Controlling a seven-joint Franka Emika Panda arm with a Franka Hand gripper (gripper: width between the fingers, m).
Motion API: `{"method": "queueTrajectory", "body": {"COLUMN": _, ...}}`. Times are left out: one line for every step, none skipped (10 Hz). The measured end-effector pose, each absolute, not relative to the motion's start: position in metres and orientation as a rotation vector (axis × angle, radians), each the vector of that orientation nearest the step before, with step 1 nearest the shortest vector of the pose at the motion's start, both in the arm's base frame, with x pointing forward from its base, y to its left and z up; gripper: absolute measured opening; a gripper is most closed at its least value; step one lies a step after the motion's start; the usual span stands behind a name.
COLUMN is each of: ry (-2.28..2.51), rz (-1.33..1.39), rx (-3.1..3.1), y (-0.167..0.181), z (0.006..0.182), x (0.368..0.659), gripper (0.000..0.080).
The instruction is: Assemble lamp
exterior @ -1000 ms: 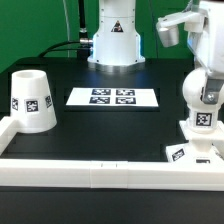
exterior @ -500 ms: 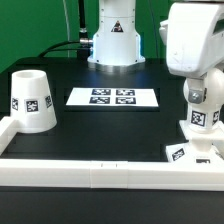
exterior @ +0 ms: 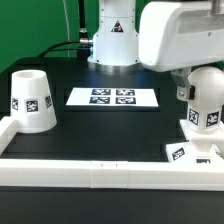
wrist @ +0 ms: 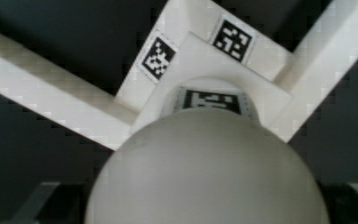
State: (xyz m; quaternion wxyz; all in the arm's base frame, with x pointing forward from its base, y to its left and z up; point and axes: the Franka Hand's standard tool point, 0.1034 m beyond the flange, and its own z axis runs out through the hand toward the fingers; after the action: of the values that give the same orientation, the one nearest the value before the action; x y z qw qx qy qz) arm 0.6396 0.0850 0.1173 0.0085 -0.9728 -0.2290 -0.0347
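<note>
bulb [exterior: 206, 98] sitting on the square base [exterior: 194, 151], exterior view's right side of worktop [exterior: 110, 125] | shade [exterior: 30, 100] well apart, over on its left | fingers [wrist: 44, 203] barely peeking past bulb, honestly can't tell if clamped

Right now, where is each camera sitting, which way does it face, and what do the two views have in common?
Exterior view: low by the rail, facing across the table toward the robot's pedestal; the arm fills its upper right.
Wrist view: on the wrist, looking closely down on the bulb; nothing of the robot clearly shows.
Shared: the bulb and the tagged base.
</note>
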Motion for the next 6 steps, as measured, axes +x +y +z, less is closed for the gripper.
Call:
{"method": "queueTrajectory", "body": {"ry": -0.635, "rz": -0.12, "rx": -3.054, "y": 0.0847, "z": 0.1173, "x": 0.6397, "gripper": 0.058}}
{"method": "queueTrajectory", "body": {"ry": -0.429, "rz": -0.149, "rx": -3.073, "y": 0.0837, "z": 0.1181, "x": 0.6429, "gripper": 0.058}}
{"method": "queueTrajectory", "body": {"ry": -0.278, "rz": -0.164, "rx": -3.083, "y": 0.0842, "z": 0.1181, "x": 0.6443, "gripper": 0.058}}
{"method": "queueTrajectory", "body": {"ry": -0.165, "rz": -0.16, "rx": -3.088, "y": 0.0852, "z": 0.1171, "x": 0.6435, "gripper": 0.058}}
{"method": "queueTrajectory", "body": {"ry": -0.001, "rz": -0.154, "rx": -3.09, "y": 0.0855, "z": 0.1163, "x": 0.6429, "gripper": 0.058}}
{"method": "queueTrajectory", "body": {"ry": 0.149, "rz": -0.147, "rx": -3.082, "y": 0.0845, "z": 0.1162, "x": 0.6427, "gripper": 0.058}}
